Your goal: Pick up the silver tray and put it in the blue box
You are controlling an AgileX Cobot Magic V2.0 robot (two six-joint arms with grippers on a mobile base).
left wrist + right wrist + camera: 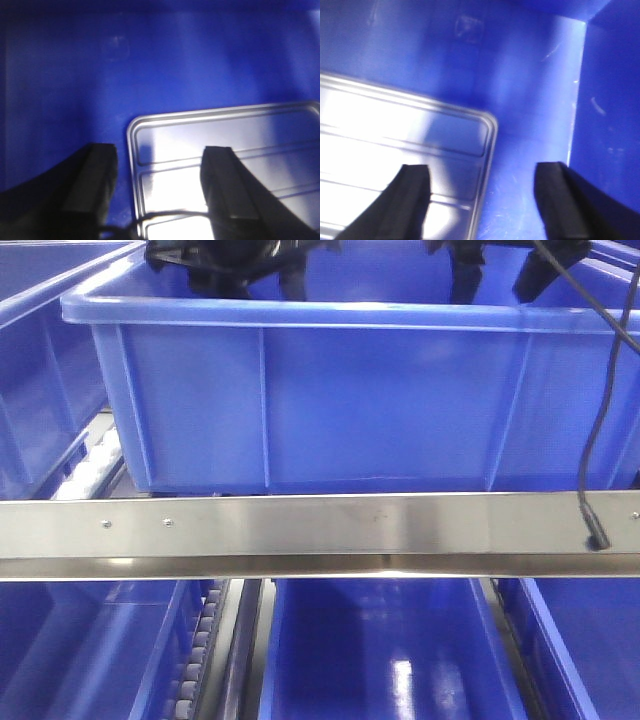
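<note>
Now I judge placement done: shiny ribbed silver tray (225, 165) lies in the deep blue plastic box (300, 390); left gripper (160, 190) and right gripper (487, 200) spread, straddling its left and right edges. Next, lift clear.

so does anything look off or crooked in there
Nothing stands out. The silver tray lies flat on the floor of the blue box, undamaged as far as the blur shows. The left gripper and right gripper hang over it, jaws open, gripping nothing.
</note>
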